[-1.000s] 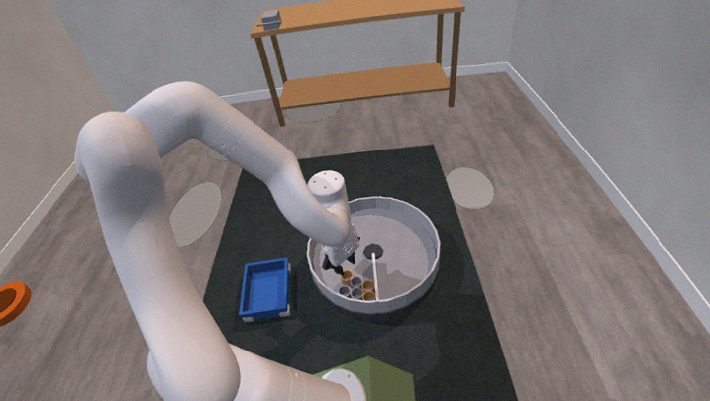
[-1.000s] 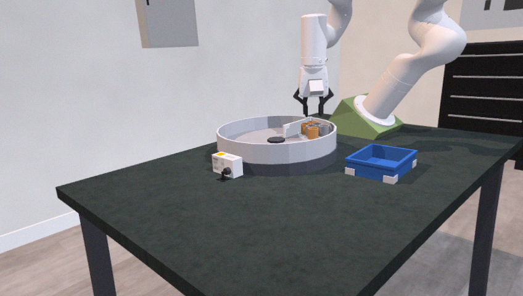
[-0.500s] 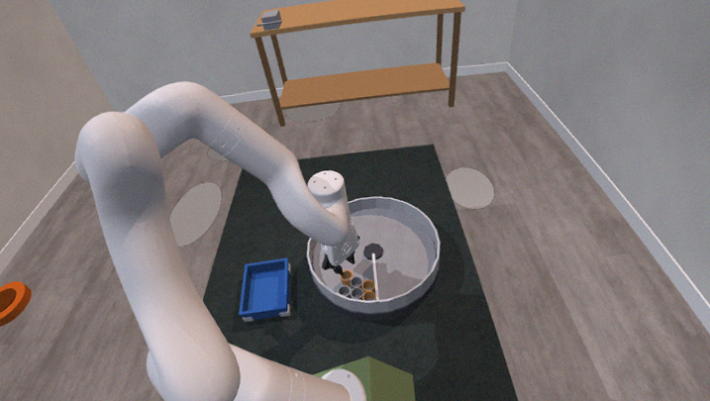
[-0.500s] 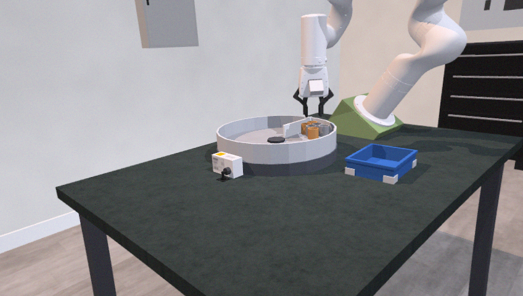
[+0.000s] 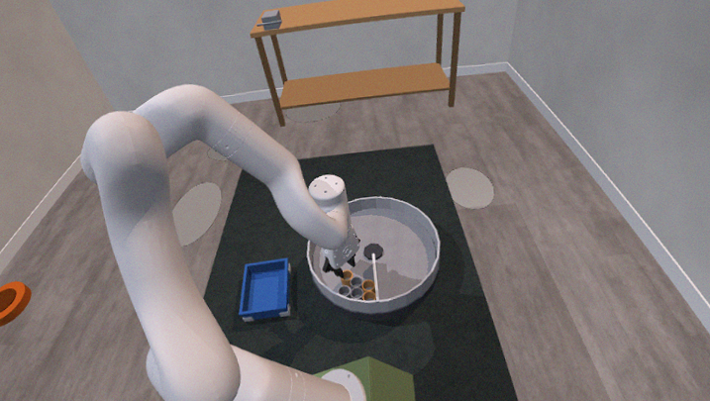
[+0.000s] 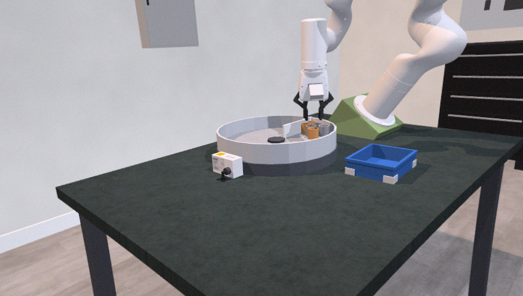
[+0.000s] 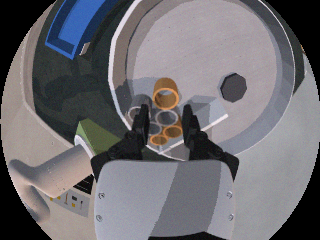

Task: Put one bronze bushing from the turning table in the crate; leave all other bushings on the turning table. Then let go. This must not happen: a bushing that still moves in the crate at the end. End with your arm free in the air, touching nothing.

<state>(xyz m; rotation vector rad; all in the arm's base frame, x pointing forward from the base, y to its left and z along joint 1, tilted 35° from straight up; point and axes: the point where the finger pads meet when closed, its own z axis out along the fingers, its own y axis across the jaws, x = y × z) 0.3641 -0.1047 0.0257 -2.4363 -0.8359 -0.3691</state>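
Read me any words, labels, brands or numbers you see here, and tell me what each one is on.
No text can be read anywhere.
The small white box beside the turning table carries a yellow label with marks too small to read.
The blue crate shows no lettering.

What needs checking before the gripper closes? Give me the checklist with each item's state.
1. Gripper open, nothing between its fingers: ok.
2. Gripper over the cluster of bushings in the turning table: ok.
3. Fingers straddling a bronze bushing rather than a grey bushing: cannot tell; both kinds crowd between the fingertips in the wrist view.
4. Fingers low enough to grip: not ok; the tips stand at about rim height, above the bushings.
5. Divider wall apart from the fingers: cannot tell.
6. Crate unobstructed beside the turning table: ok.
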